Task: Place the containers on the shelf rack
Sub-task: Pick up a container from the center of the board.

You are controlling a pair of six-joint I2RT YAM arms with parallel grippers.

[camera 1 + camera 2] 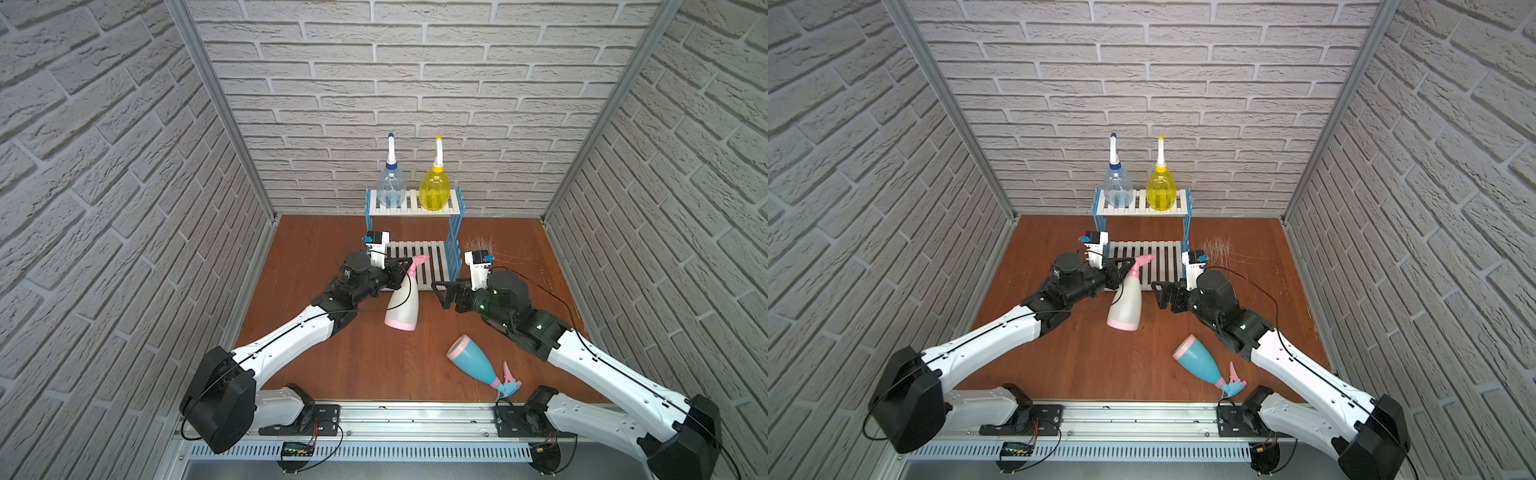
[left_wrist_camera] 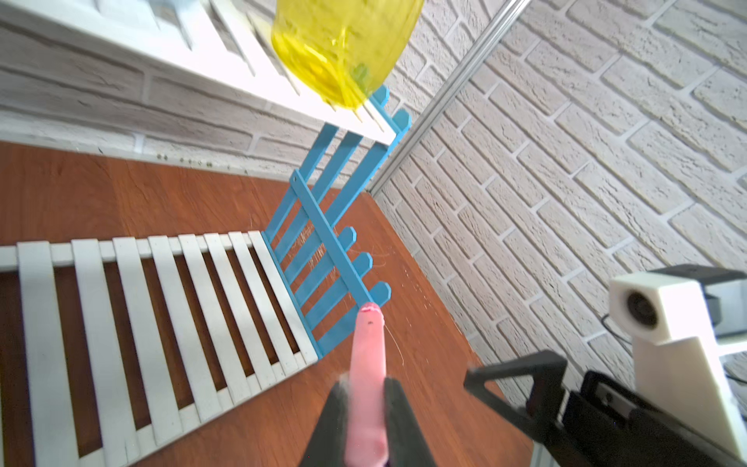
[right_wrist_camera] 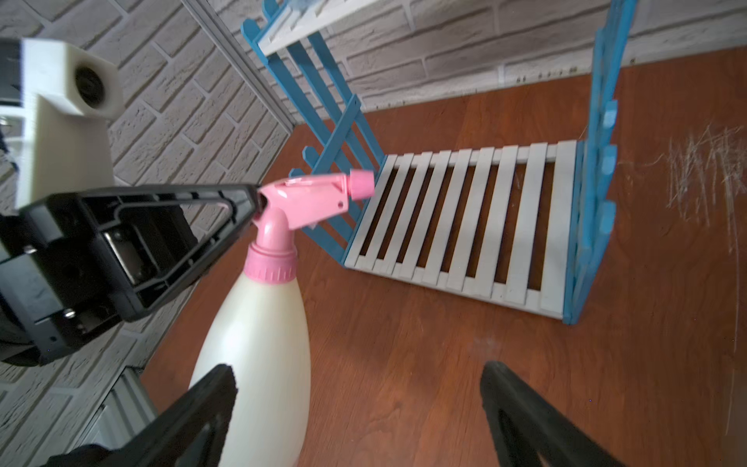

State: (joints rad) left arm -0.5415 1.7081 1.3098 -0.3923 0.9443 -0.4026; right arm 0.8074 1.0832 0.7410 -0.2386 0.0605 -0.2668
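Nearest us, the blue bottle lies on its side. The cream bottle hangs tilted just before the rack's lower shelf, our left gripper pinching only its pink head. We judge the body could swing or slip while lifted. Left arm stretches forward, low; our right gripper hovers open and empty beside the bottle.

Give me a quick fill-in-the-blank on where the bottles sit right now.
1. The clear bottle and the yellow bottle stand on the rack's ___ shelf.
2. The light blue bottle lies on its ___ on the table.
3. The left gripper grips the cream-white bottle by its ___ sprayer head.

Missing words: top; side; pink.
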